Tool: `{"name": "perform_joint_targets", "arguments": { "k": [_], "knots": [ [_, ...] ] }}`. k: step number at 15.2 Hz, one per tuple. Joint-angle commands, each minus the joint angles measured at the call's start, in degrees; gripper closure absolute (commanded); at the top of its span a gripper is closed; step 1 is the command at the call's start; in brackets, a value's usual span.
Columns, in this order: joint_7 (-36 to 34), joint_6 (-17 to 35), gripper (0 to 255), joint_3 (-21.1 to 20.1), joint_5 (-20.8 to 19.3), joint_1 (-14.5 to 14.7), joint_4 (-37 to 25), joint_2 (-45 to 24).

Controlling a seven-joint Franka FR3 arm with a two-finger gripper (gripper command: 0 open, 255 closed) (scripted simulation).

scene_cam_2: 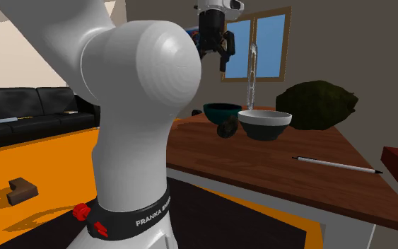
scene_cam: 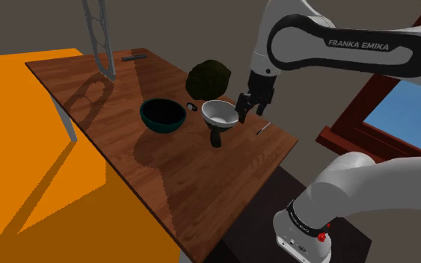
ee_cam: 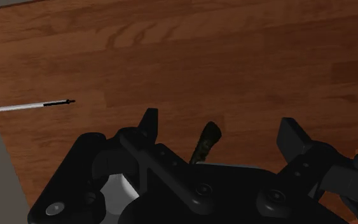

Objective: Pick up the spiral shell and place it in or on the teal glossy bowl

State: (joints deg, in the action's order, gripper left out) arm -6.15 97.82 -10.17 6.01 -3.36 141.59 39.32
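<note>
Now | step: approach; our all-black two-finger gripper hovers, fingers apart, empty | small dark spiral shell lies against the white round bowl, near the teal glossy bowl | next, we judge: descend; straddle shell; close

"FRANKA EMIKA" stands in white letters on the black panel of the arm's upper link, upper right of the shoulder view. "FRANKA" is also readable on the black base ring, lower middle of the second exterior view; the rest curves out of sight.
</note>
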Motion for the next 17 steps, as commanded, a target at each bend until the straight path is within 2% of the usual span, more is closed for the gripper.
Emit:
{"name": "perform_joint_targets", "arguments": {
  "k": [1,7,12,17],
  "knots": [
    [-4.89,4.95,0,-2.07,1.20,-0.90,1.69,-2.43],
    [-18.02,18.36,0,-7.02,2.04,-4.72,2.42,-13.09],
    [-29.47,28.45,0,-10.30,-0.04,-8.34,0.79,-23.45],
    [-30.01,32.82,0,-10.77,-0.61,-8.50,2.80,-25.90]
  ]
}}
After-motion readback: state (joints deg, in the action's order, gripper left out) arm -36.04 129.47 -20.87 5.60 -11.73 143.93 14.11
